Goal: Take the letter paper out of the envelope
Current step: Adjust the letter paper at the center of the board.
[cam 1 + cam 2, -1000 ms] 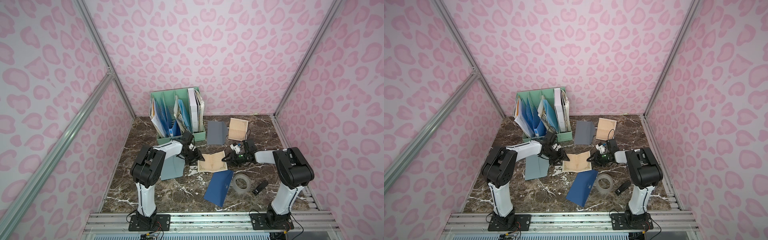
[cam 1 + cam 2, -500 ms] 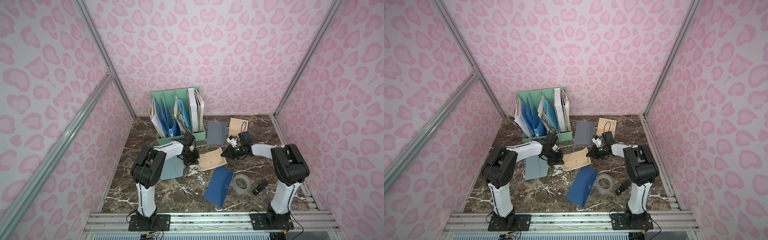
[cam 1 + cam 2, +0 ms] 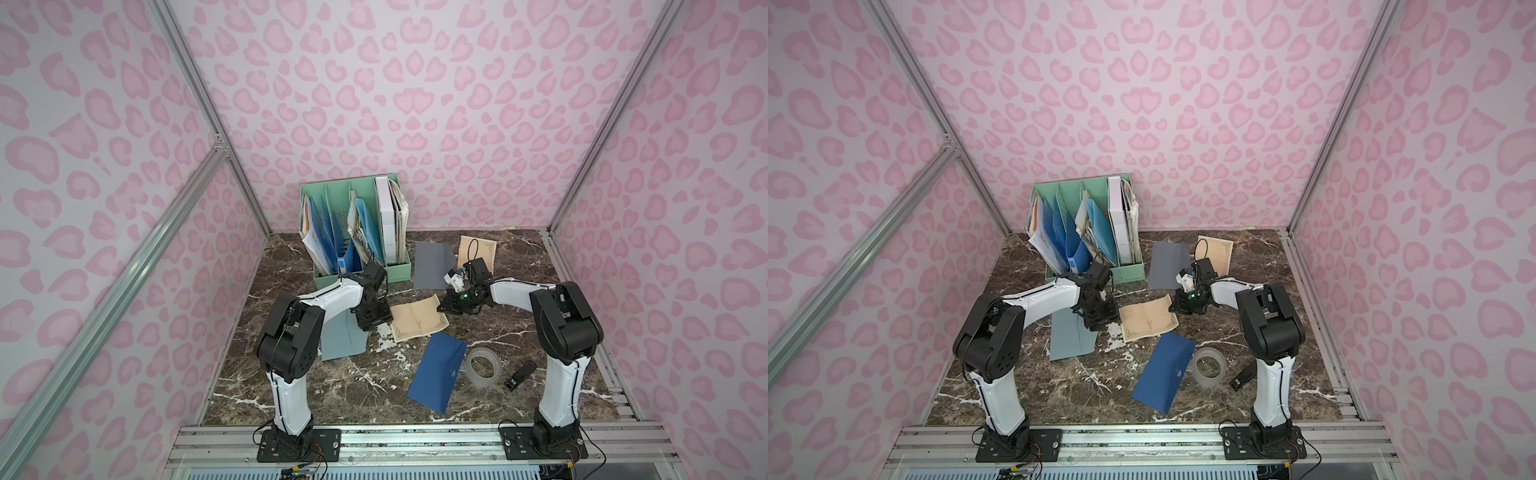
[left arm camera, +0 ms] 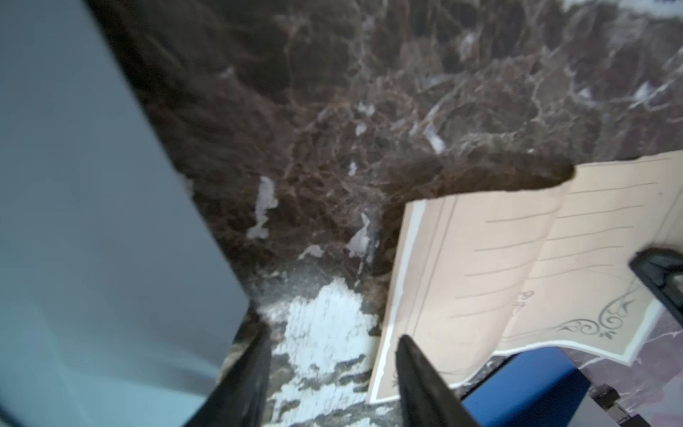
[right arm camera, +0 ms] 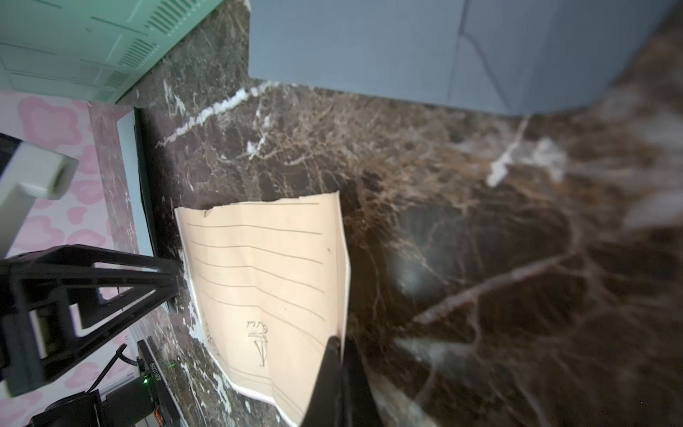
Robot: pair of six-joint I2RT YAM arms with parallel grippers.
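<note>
In both top views the letter paper (image 3: 417, 322) (image 3: 1148, 322) lies fully out on the marble table (image 3: 316, 376). It is just beside the light blue envelope (image 3: 343, 343) that sits under the left arm, and between the two grippers. The right gripper (image 3: 442, 307) is at the sheet's far right corner; a second ago it sat lower and off to the sheet's right side. The left gripper (image 3: 376, 322) is at the sheet's left edge, slightly nearer the envelope than it was then. The sheet itself has barely shifted, though its right corner now curls up. A dark blue envelope (image 3: 436, 372) lies just in front of it and a grey envelope (image 3: 430, 266) lies behind.

In the left wrist view the left gripper's jaws stand well apart and hold nothing, with only table between them. One finger (image 4: 417, 377) overhangs the paper's edge and the other sits by the light blue envelope's corner. The sheet shows ruled lines, a pale border and a scrolled corner ornament; any wording is too blurred to read.

In the right wrist view the right gripper's jaws are closed tight, pinching the paper's edge, which lifts off the table there. The sheet carries ruled lines, a small drawn emblem like a sailboat, and a cursive scribble above it that is too small to read.
</note>
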